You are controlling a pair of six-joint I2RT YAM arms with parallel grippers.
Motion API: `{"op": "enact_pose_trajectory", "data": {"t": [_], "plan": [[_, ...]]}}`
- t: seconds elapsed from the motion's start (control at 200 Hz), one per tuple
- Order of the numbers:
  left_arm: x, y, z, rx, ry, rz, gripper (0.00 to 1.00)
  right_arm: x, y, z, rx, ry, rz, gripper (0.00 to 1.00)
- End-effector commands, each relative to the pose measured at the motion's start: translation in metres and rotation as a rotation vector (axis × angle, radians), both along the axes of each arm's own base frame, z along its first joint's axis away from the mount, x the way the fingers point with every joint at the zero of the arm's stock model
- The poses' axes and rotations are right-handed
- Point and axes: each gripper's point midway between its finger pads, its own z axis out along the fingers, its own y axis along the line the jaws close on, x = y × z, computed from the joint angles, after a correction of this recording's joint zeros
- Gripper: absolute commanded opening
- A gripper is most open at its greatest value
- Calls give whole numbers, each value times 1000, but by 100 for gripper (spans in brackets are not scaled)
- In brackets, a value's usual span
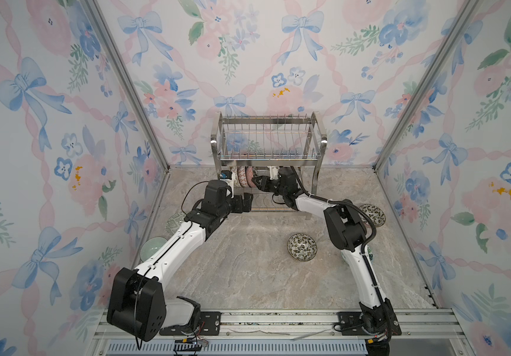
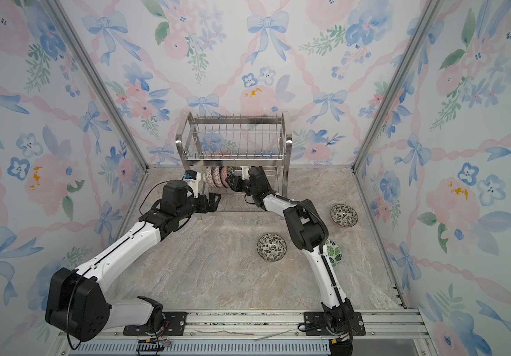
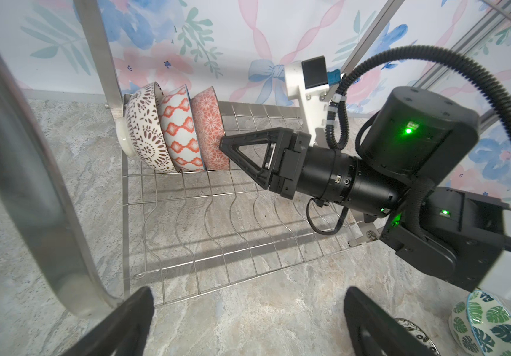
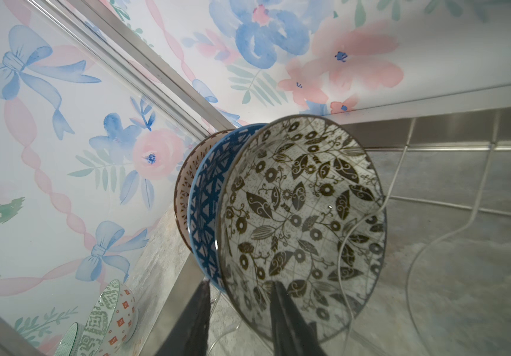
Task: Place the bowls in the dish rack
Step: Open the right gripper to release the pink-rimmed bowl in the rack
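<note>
Rim of the leafy bowl stood at twelve o'clock between narrow-set jaws of the right pincer, grip uncertain.

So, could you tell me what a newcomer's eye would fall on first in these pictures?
The shiny dish rack at the back, with a row of patterned bowls standing on edge in its lower tier. The right gripper reaches into that row, jaws astride the black-and-white leafy bowl; loose bowls wait on the marble table.
</note>
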Motion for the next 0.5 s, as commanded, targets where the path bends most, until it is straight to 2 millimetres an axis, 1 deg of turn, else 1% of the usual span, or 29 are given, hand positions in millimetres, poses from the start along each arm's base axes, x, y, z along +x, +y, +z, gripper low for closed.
{"op": "enact_pose_trajectory", "data": {"t": [0.0, 0.37, 0.495], "plan": [[-1, 2, 3, -28, -10, -4, 98, -1, -9, 37, 4, -98, -23, 37], [-2, 5, 5, -57, -9, 3, 98, -13, -22, 42, -16, -101, -53, 43], [-3, 6, 6, -63, -10, 4, 98, -20, -25, 42, -35, -105, -63, 45]]}}
